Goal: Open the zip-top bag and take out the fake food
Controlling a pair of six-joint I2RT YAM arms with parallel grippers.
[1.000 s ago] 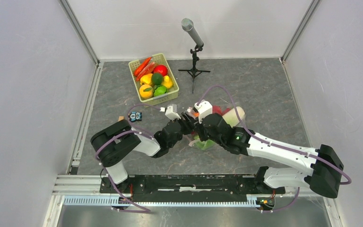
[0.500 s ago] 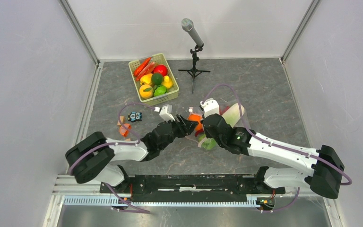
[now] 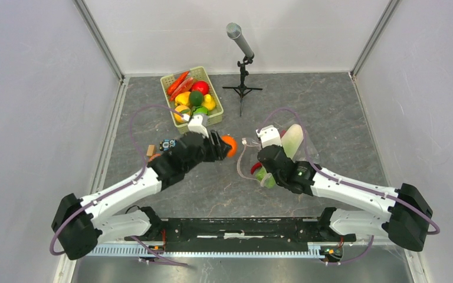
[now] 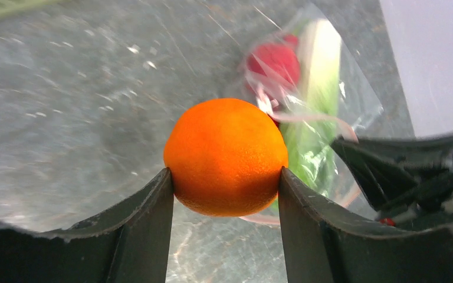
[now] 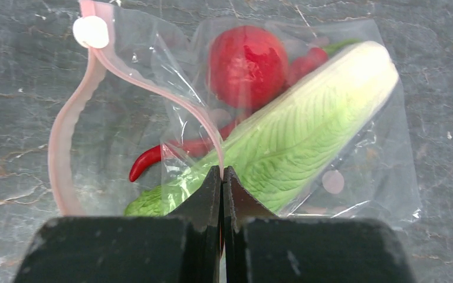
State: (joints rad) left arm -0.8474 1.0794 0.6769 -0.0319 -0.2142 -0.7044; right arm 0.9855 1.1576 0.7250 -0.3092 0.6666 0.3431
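Overhead view of a two-arm robot part way through emptying a bag of toy food. The left gripper (image 4: 225,174) is clamped on a round orange (image 4: 225,156), one finger on each side, and holds it above the grey table (image 3: 330,112), near the green basket (image 3: 168,79) and just clear of the bag.

The zip-top bag (image 5: 354,147) lies open on the table. Its pink zip strip (image 5: 65,135) is spread in a loop. The right gripper (image 5: 222,174) is closed, pinching the plastic at the bag's mouth.

Inside the bag are a long leafy cabbage (image 5: 295,135), a round red fruit (image 5: 248,59) and a thin red chilli (image 5: 147,162).

The step in hand is probably carrying the orange away. Next it needs setting down and releasing, then a return for the cabbage.

Half a second earlier the orange was right at the bag's mouth, beside the right gripper. It has since moved left, clear of the bag.
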